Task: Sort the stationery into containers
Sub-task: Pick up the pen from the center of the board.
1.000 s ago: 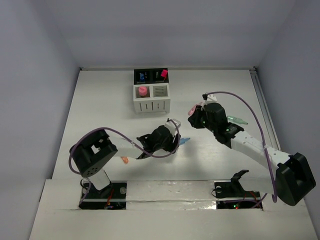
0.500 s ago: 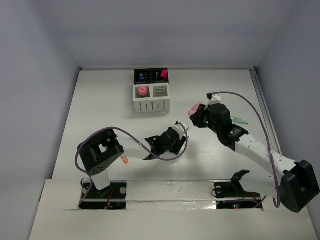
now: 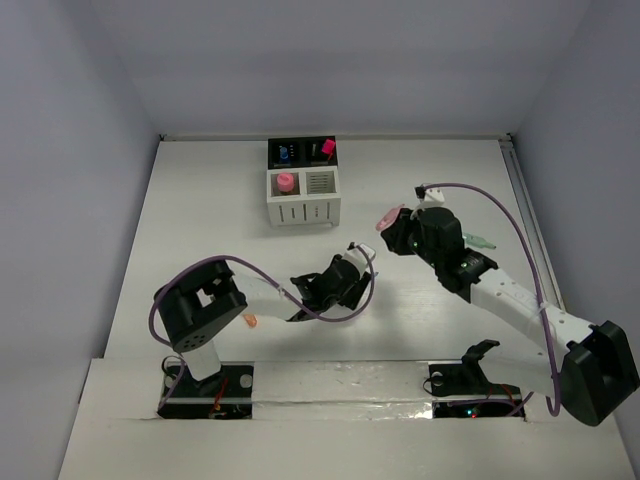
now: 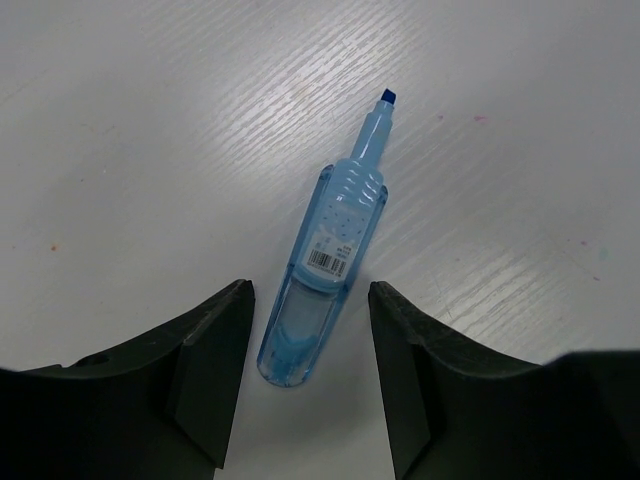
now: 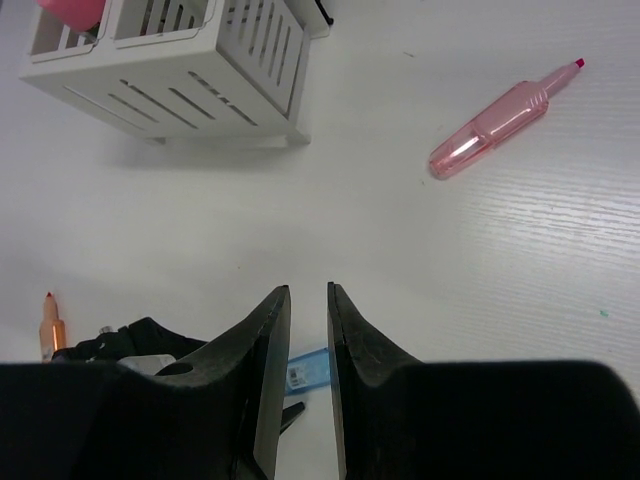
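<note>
Mid-table, left gripper [image 4: 308, 300] moved right — astride blue pen [image 4: 330, 250]

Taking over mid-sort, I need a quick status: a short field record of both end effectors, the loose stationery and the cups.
left end effector: open, straddling the blue pen, not gripping it
blue pen: flat on the table, tip pointing away
right end effector: narrow gap, nothing between the jaws
loose on table: pink pen, green pen, orange pen
containers: pink item in front-left white cup; blue item and pink-capped item in the black rear cups
</note>
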`<state>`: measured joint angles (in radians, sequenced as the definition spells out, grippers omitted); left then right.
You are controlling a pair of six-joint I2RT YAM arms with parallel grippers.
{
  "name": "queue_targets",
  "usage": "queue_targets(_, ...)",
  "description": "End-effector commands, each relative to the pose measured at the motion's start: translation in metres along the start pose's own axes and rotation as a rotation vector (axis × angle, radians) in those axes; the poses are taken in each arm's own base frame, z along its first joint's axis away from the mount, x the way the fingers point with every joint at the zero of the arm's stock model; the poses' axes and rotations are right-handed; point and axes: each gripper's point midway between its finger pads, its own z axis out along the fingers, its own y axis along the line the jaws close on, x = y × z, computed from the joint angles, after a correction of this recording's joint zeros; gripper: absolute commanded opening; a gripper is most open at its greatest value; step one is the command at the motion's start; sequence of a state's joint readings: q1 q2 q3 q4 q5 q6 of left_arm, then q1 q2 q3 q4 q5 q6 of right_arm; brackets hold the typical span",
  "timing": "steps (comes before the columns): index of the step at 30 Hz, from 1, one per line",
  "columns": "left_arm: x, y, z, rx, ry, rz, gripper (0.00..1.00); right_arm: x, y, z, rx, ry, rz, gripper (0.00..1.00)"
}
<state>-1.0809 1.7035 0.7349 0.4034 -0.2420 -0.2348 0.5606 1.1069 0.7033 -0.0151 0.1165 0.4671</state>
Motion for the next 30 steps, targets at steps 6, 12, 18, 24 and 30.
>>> queue_targets(6, 0.062, 0.021, -0.020, -0.093, 0.230, 0.003, 0.51, -0.014, -0.004, -0.001, 0.010, -0.063, 0.001, 0.28)
queue_targets(12, 0.068, 0.012, -0.022, -0.084, 0.253, 0.011, 0.47, -0.015, -0.007, -0.002, 0.014, -0.066, 0.004, 0.28)
queue_targets(18, 0.078, 0.007, -0.016, -0.067, 0.274, 0.039, 0.07, -0.019, -0.009, -0.008, 0.025, -0.088, 0.007, 0.28)
queue_targets(24, 0.053, 0.007, -0.025, -0.071, 0.203, 0.036, 0.00, -0.022, -0.006, -0.013, 0.009, -0.089, 0.010, 0.28)
queue_targets(30, -0.036, -0.014, -0.070, 0.049, -0.027, -0.058, 0.00, -0.033, 0.017, -0.041, -0.101, -0.085, 0.001, 0.56)
